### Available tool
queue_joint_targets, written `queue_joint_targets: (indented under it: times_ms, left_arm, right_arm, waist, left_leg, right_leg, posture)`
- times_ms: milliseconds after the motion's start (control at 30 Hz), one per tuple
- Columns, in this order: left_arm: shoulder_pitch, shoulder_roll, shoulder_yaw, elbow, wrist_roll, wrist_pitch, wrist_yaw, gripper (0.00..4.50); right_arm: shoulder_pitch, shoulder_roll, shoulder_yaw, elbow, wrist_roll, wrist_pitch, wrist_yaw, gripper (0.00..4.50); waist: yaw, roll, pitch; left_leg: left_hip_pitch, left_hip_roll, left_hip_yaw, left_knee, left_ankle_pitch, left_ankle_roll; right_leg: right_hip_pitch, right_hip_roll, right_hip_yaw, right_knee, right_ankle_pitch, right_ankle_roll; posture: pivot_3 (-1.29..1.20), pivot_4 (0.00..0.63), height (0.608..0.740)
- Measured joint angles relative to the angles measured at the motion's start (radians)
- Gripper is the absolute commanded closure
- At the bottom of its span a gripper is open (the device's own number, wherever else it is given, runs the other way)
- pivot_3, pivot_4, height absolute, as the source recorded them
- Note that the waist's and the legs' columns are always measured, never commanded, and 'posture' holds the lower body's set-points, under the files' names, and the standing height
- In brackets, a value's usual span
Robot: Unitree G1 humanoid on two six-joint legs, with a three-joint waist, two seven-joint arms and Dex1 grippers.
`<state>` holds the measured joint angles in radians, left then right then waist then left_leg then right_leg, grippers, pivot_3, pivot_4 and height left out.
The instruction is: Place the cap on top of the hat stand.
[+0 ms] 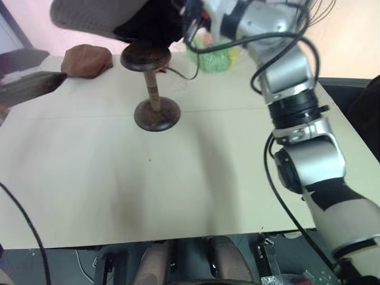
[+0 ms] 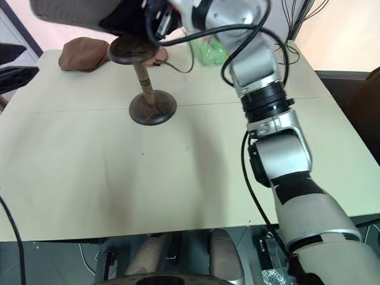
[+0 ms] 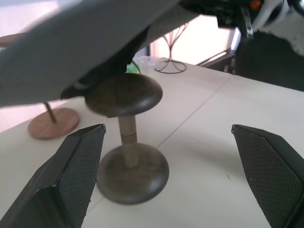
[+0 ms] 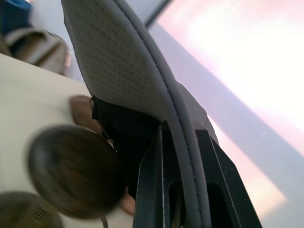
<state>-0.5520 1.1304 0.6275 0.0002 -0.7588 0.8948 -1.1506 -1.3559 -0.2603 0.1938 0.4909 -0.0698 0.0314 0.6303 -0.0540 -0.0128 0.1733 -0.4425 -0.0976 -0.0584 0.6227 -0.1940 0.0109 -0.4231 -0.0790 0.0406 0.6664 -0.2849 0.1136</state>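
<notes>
- Fingers [image 4: 156, 190] of the right gripper [image 4: 183, 199] are pinching the cap's brim between them, clenched tight on the grey fabric.
- Left gripper [image 3: 180, 175] is hanging level with the stand, its two black fingers [image 3: 71, 175] spread wide apart and grasping nothing.
- Grey cap [image 1: 89, 15] is being carried in the air at the far side of the table [image 1: 178, 178], held by its brim, with the dark hollow of the crown facing downward.
- Dark wooden stand [image 1: 151, 89] is standing upright on the table, its round base flat and its domed top bare.
- Cap is hovering just above the dome and reaching off toward the robot's left of it; it is not resting on the stand, though in the left wrist view the lowest fold is hanging very near the dome.
- Small brown flat cap [image 1: 87, 59] is lying on the table, near the stand on its left.
- Judging progress: the pick-up is done and the cap is being brought over the stand, so roughly the second half is under way.
- What is looking left to do: centring the crown over the dome, lowering it, and letting the brim go.
</notes>
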Motion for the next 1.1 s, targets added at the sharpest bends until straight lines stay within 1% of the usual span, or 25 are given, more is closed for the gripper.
queue_joint_targets:
  times_ms: [133,267,333,433,467,533,600,767,900,1100]
  left_arm:
    - [0.069,0.014,0.075,-0.029,-0.019,0.033,0.024,0.0]
    - [0.107,0.041,0.164,-0.031,-0.038,0.064,0.046,0.0]
    - [0.109,0.06,0.188,-0.012,-0.047,0.076,0.051,0.0]
    - [0.123,0.084,0.204,0.014,-0.049,0.077,0.049,0.0]
    - [0.124,0.089,0.206,0.027,-0.048,0.075,0.047,0.0]
    - [0.123,0.094,0.202,0.052,-0.048,0.061,0.043,0.0]
    - [0.117,0.103,0.185,0.076,-0.047,0.052,0.042,0.0]
    - [0.094,0.107,0.127,0.099,-0.048,0.016,0.038,0.0]
    - [0.077,0.11,0.095,0.11,-0.048,0.002,0.033,0.0]
    - [0.076,0.129,0.062,0.118,-0.047,-0.012,0.008,0.0]
  right_arm:
    - [0.137,0.007,0.041,-0.043,-0.044,-0.06,-0.027,4.48]
    - [0.323,-0.008,0.077,-0.182,-0.118,-0.16,-0.08,4.48]
    - [0.396,-0.02,0.108,-0.225,-0.186,-0.235,-0.134,4.48]
    - [0.475,-0.033,0.148,-0.236,-0.294,-0.336,-0.232,4.48]
    - [0.495,-0.034,0.164,-0.232,-0.342,-0.37,-0.275,4.48]
    - [0.502,-0.04,0.207,-0.203,-0.442,-0.433,-0.367,4.48]
    - [0.501,-0.038,0.23,-0.164,-0.508,-0.467,-0.438,4.48]
    - [0.463,0.014,0.235,-0.019,-0.544,-0.505,-0.552,4.48]
    - [0.458,0.055,0.229,0.085,-0.526,-0.535,-0.608,4.48]
    - [0.494,0.057,0.26,0.188,-0.591,-0.587,-0.749,4.48]
  waist:
    - [0.011,0.0,0.0]
    - [0.01,-0.001,0.0]
    - [0.009,-0.001,0.0]
    - [0.009,-0.001,0.0]
    - [0.009,-0.001,0.0]
    - [0.009,-0.001,0.0]
    - [0.009,-0.001,-0.001]
    - [0.009,-0.001,-0.001]
    - [0.009,-0.002,-0.001]
    - [0.009,-0.003,-0.001]
  left_leg:
    - [0.0,0.0,0.0,0.0,0.0,0.0]
    - [0.0,0.0,0.0,0.0,0.0,0.0]
    - [0.001,0.0,0.0,0.0,0.001,-0.001]
    - [0.001,0.0,0.0,0.0,0.001,-0.003]
    - [0.001,0.0,0.0,-0.001,0.004,-0.006]
    - [0.001,0.0,0.0,-0.001,0.004,-0.007]
    - [0.001,0.001,0.0,-0.001,0.004,-0.007]
    - [0.002,0.001,0.0,-0.001,0.005,-0.008]
    - [0.002,0.001,0.0,-0.001,0.005,-0.008]
    - [0.003,0.001,0.0,-0.001,0.005,-0.008]
  right_leg:
    - [0.0,0.0,0.0,0.0,0.0,-0.001]
    - [-0.001,0.0,0.0,0.001,0.0,-0.001]
    - [-0.001,0.001,0.0,0.002,0.0,-0.001]
    - [-0.001,0.001,0.0,0.002,0.001,-0.001]
    - [-0.001,0.001,0.0,0.002,0.001,-0.002]
    - [-0.001,0.001,0.0,0.003,0.001,-0.002]
    - [-0.001,0.002,0.0,0.003,0.001,-0.002]
    - [-0.001,0.002,0.0,0.003,0.001,-0.003]
    - [0.0,0.002,0.0,0.002,0.001,-0.003]
    - [0.0,0.003,0.0,0.002,0.001,-0.003]
  posture:
    - [0.0,0.15,0.735]
    - [0.0,0.15,0.735]
    - [0.0,0.15,0.735]
    - [0.0,0.15,0.735]
    - [0.0,0.15,0.735]
    - [0.0,0.15,0.735]
    - [0.0,0.15,0.735]
    - [0.0,0.15,0.735]
    - [0.0,0.15,0.735]
    - [0.0,0.15,0.735]
